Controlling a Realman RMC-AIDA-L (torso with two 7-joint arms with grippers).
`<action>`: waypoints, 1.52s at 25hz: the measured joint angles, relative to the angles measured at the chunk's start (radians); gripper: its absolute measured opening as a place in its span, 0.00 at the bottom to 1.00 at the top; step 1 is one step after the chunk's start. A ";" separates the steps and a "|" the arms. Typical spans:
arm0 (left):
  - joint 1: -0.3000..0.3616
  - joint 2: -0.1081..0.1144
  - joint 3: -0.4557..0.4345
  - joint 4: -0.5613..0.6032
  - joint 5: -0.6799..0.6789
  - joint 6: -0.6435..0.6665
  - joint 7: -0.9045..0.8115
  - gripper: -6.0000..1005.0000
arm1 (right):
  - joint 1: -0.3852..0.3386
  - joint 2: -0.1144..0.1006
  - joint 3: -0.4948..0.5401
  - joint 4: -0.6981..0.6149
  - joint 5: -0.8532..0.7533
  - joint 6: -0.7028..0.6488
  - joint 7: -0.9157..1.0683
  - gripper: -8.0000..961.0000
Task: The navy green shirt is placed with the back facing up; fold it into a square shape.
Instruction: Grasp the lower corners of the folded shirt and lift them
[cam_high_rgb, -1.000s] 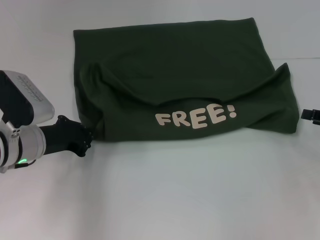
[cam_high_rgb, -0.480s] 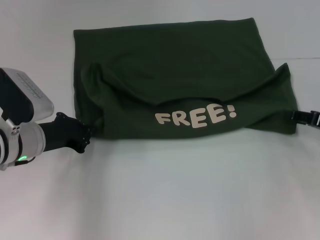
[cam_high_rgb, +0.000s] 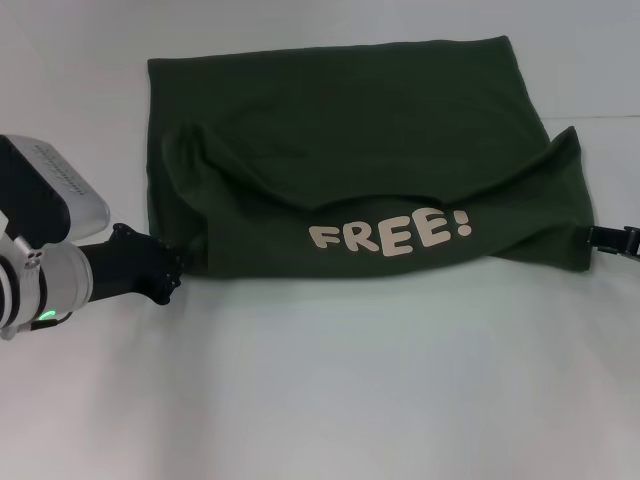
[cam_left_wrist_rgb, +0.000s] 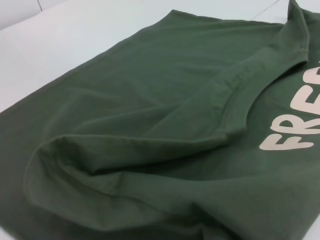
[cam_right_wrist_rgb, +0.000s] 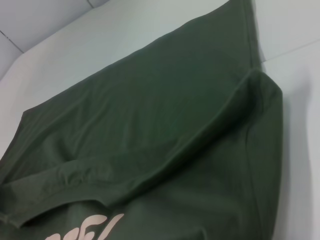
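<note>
The navy green shirt (cam_high_rgb: 350, 150) lies on the white table, its near part folded up over itself so the cream letters "FREE!" (cam_high_rgb: 390, 235) face up along the near fold. My left gripper (cam_high_rgb: 178, 268) is at the shirt's near left corner and touches the cloth's edge. My right gripper (cam_high_rgb: 600, 238) is at the shirt's near right corner, just in view at the picture's edge. The left wrist view shows the shirt's folded layers (cam_left_wrist_rgb: 150, 125) and part of the letters (cam_left_wrist_rgb: 295, 135). The right wrist view shows the shirt (cam_right_wrist_rgb: 150, 115) with its raised right fold.
The white table (cam_high_rgb: 330, 380) stretches bare in front of the shirt. A faint seam line (cam_high_rgb: 600, 118) runs across the table at the right, behind the shirt's right corner.
My right gripper came in from the right edge to the shirt's near right corner, then eased slightly lower. My left gripper stayed almost still. The shirt has barely moved.
</note>
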 joint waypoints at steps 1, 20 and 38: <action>-0.001 0.000 0.000 -0.002 0.000 -0.003 0.000 0.01 | -0.001 -0.001 -0.001 0.001 0.000 0.000 0.000 0.60; -0.009 0.000 0.000 -0.003 0.000 -0.004 0.000 0.01 | -0.002 0.034 -0.003 0.003 -0.001 0.035 -0.035 0.59; -0.010 0.000 0.000 -0.004 0.000 -0.004 -0.001 0.01 | 0.037 0.049 -0.012 0.053 -0.002 0.088 -0.073 0.53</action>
